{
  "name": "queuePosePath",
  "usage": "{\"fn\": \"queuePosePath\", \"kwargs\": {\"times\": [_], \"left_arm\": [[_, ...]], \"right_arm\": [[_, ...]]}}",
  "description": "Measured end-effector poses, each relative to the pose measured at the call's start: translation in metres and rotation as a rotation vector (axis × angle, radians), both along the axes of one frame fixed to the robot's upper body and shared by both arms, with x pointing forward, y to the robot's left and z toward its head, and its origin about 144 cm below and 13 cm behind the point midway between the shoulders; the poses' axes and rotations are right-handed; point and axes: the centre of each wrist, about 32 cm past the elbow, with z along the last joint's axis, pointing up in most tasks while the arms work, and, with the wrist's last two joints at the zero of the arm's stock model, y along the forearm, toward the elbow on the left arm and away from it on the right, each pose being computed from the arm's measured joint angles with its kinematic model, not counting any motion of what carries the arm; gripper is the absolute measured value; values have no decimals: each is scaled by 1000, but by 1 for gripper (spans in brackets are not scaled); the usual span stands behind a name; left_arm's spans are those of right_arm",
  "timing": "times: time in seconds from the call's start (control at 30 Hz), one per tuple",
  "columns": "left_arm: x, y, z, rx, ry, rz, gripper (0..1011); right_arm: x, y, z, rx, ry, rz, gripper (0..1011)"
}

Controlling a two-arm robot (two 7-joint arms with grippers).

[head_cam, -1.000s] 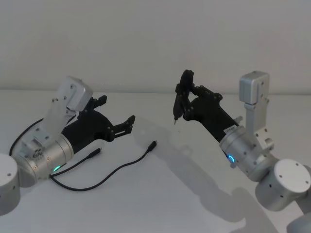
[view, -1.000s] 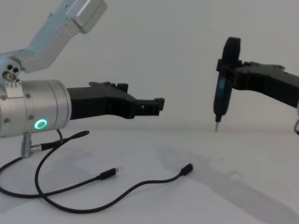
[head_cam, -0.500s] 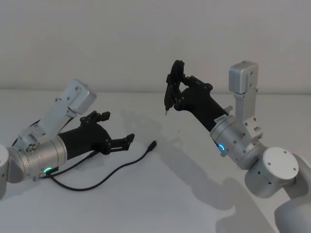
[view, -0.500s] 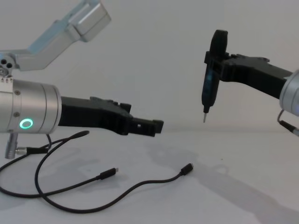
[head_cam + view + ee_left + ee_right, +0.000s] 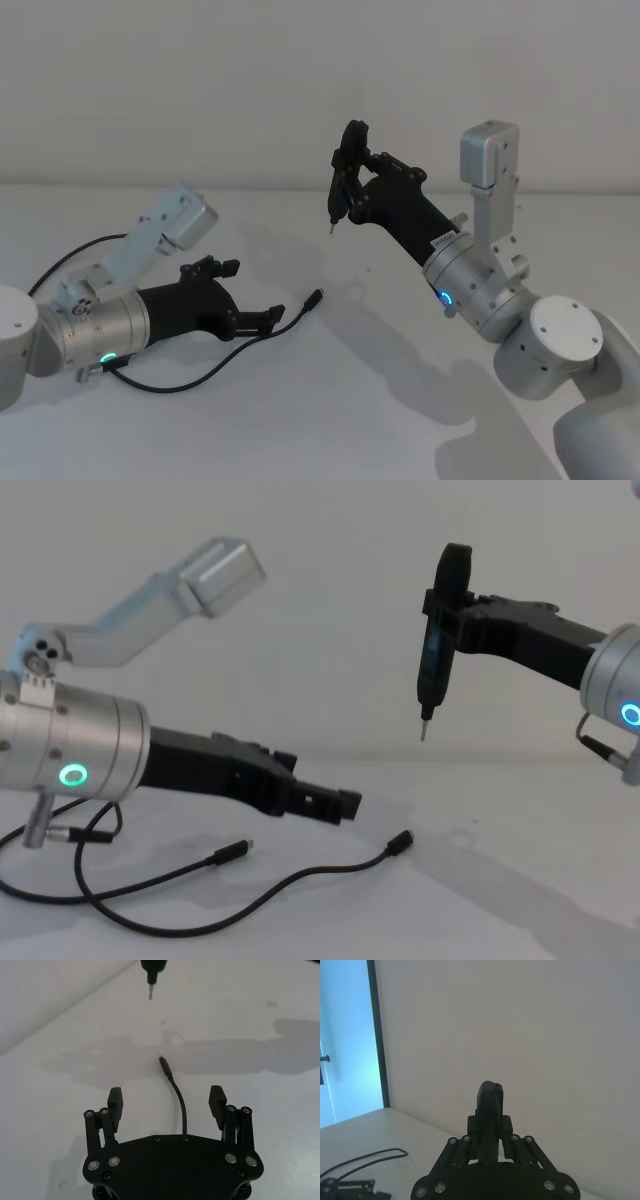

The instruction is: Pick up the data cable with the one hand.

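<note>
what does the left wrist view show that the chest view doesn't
Left wrist view: the data cable runs between the fingers of the open left gripper, one plug ahead of them. Chest view: the right gripper, shut on a pointed tool, raised above the table, and the cable's long curve. Both: the left gripper by the cable, and the tool's tip.

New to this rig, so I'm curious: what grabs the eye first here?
The right gripper, high over the white table, clamps a black pointed tool tip-down. Low on the left, the open left gripper straddles the data cable near one plug.
</note>
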Motion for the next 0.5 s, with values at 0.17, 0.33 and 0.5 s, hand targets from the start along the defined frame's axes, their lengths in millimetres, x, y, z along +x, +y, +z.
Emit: {"fn": "queuePosePath", "kwargs": {"times": [0.17,0.33,0.5], "left_arm": [[3,-3,-7,22,28,-5,1001],[5,-5,-14,43,48,-5,1001],[5,-7,-18,57,58,-5,1001]], "right_arm": [[1,1,-1,2,4,5,274],[1,2,-2,5,7,10,275],[1,2,-3,8,8,12,274]]}}
